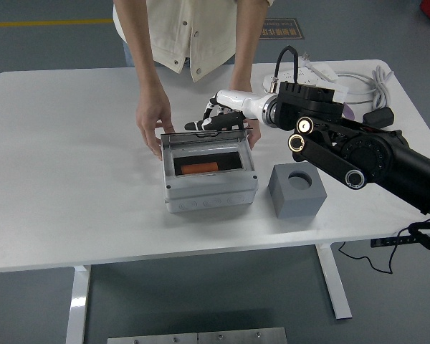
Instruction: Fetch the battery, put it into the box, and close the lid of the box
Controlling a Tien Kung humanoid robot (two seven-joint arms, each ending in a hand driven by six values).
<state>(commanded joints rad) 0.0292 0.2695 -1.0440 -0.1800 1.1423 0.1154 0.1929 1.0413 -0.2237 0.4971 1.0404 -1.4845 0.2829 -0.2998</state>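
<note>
In the head view we see a grey box (210, 172) near the middle of the white tabletop (72, 179). Its clear lid (206, 135) is raised at the back edge, leaving the opening uncovered. Inside, toward the front, the orange battery (199, 168) lies on its side in the box's dark well.

Our right hand (216, 120) reaches in from the right on a black arm (358, 150) and sits at the lid's top rear edge. Its dark fingers (203, 125) are curled loosely and rest on that edge, pressing rather than gripping; nothing is pinched between them.

A person stands at the far side. One of their hands (153, 122) lies against the box's left rear corner, the other hand (252, 132) is by the right rear corner, mostly hidden behind our wrist.

Just right of the box stands a grey cube (295, 190) with a round hole in its top. At the far right corner lie white cables (365, 79) and a black adapter (378, 118).
</note>
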